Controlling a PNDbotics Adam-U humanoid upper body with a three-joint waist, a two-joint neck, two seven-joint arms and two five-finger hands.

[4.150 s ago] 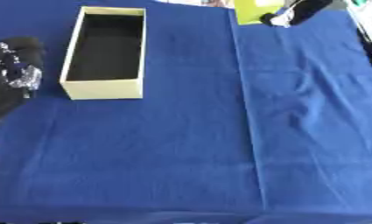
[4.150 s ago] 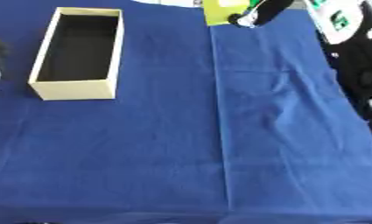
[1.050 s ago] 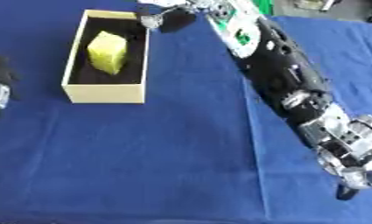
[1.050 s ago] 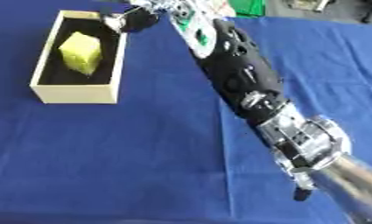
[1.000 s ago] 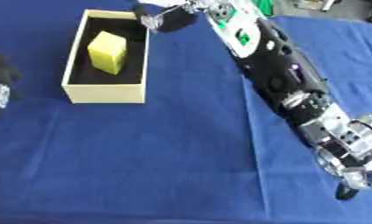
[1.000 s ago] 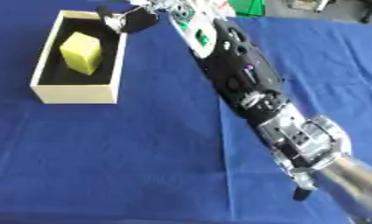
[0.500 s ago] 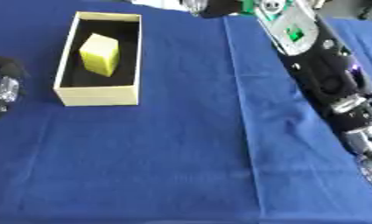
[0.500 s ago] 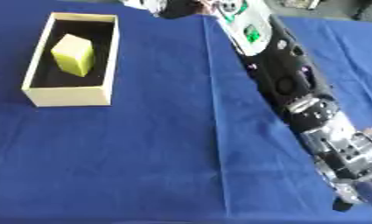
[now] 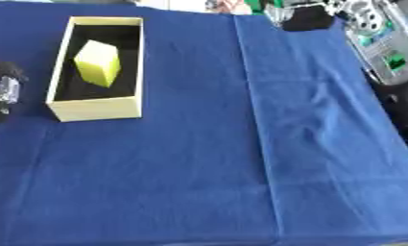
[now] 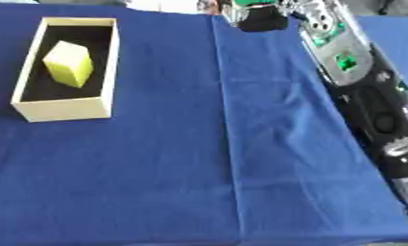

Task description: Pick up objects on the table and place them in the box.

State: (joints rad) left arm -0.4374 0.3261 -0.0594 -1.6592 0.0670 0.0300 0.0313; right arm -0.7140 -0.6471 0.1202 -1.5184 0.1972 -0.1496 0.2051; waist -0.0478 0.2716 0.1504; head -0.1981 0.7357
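Lying tilted inside the cream-walled box (image 9: 96, 108), a yellow-green block (image 9: 98, 63) rests on the box's black floor, about midway between the far end and the near one. The box sits at the far left of the surface (image 9: 198, 173), which is covered by a blue cloth with a long crease running from the far edge toward the near edge, well to the right of the box. The right arm (image 10: 358, 77) comes in along the right side and stretches toward the far edge; its forearm shows silver casing with a small green patch. The right robot hand (image 10: 259, 19) is at the far edge of the cloth, well apart from the box, a dark shape beside something green; whether its fingers are curled or straight cannot be told, and nothing can be made out in it. The left robot hand (image 9: 0, 89) shows at the left edge of the left eye view, just beside the box's near left corner, a dark and silver mass; its fingers cannot be made out either.
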